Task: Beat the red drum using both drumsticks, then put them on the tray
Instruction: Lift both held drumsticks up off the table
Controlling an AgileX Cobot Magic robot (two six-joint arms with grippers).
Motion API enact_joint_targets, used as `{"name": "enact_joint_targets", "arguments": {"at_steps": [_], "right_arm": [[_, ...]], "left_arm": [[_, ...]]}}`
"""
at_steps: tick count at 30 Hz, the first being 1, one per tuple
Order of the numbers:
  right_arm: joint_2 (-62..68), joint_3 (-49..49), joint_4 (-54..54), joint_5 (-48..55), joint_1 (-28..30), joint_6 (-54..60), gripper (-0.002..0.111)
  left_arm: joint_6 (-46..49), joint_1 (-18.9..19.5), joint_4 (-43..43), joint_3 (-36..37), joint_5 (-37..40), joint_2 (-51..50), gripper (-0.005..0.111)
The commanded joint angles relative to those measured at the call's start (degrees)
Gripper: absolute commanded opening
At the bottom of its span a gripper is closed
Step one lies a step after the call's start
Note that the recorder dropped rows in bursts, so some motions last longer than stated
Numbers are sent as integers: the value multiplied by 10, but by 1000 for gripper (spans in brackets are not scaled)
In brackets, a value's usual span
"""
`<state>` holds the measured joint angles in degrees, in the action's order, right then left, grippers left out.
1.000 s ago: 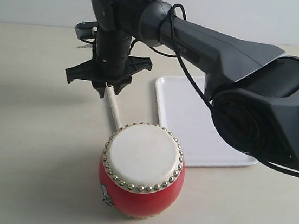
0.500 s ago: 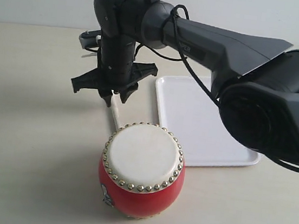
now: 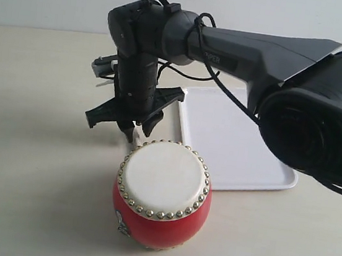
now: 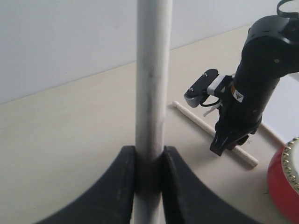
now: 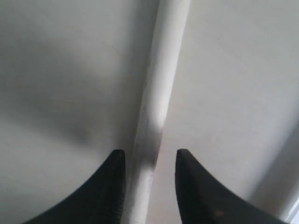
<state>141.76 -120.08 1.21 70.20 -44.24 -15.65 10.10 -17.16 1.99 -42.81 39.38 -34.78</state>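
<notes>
Well, on the left side the left gripper [image 4: 149, 152] is clamping its black fingers [image 4: 117, 186] tight on the clamped drumstick [image 4: 153, 70], which is running straight out between them with no gap on either side. Further along, the right gripper [image 3: 136, 128] is reaching across the middle and pointing down at the beige table [image 3: 31, 148], hanging low over the loose drumstick [image 4: 194, 118]. Its two fingers are standing apart, one on each side of that stick, with table showing between the stick and one finger; they are straddling it rather than squeezing it. That loose drumstick is lying flat on the table just behind the red drum [image 3: 164, 186], its near end close to the drum's studded rim. The drum is sitting upright on the table, skin facing up. To its right and behind, the white tray [image 3: 236, 155] is lying flat, well apart from both sticks.
</notes>
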Motion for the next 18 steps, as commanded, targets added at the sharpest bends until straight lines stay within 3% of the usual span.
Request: {"name": "enact_joint_targets", "arguments": {"at_steps": [1, 11, 12, 16, 18], "right_arm": [[-6, 8, 3, -2, 0, 6, 36], [9, 8, -18, -2, -8, -4, 33], [9, 8, -16, -2, -8, -7, 30], [9, 8, -6, -2, -8, -12, 2], [9, 8, -5, -2, -8, -12, 0]], "left_arm": [[-2, -4, -2, 1, -3, 1, 0], [-3, -4, -2, 1, -8, 1, 0], [-3, -4, -2, 1, -8, 1, 0], [-3, -4, -2, 1, -6, 1, 0], [-3, -4, -2, 1, -6, 1, 0]]}}
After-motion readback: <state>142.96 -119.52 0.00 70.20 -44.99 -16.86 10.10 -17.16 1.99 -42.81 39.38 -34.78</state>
